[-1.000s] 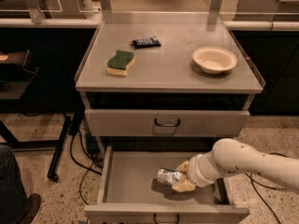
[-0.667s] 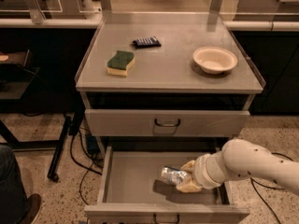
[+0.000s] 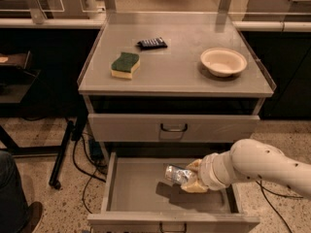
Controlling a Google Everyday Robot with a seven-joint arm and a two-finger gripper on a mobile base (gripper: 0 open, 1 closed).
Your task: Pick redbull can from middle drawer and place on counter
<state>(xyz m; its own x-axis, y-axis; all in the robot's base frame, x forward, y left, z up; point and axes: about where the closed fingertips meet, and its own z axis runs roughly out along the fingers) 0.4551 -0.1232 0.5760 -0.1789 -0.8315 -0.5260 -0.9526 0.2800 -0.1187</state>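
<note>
The redbull can [image 3: 176,174], slim and shiny silver, is held tilted in my gripper [image 3: 191,177], lifted a little above the floor of the open middle drawer [image 3: 141,198]; its shadow falls on the floor below. My white arm [image 3: 257,166] reaches in from the right. The gripper's beige fingers [image 3: 195,184] are closed around the can's right end. The counter [image 3: 180,69] lies above, over the closed upper drawer [image 3: 172,127].
On the counter are a green and yellow sponge [image 3: 125,64], a flat dark packet [image 3: 152,43] and a cream bowl [image 3: 223,61]. Cables [image 3: 85,169] and a dark stand leg lie on the floor at left. A person's leg [image 3: 12,198] is at bottom left.
The arm and the can have shifted slightly right and up within the drawer. The counter items have not moved.
</note>
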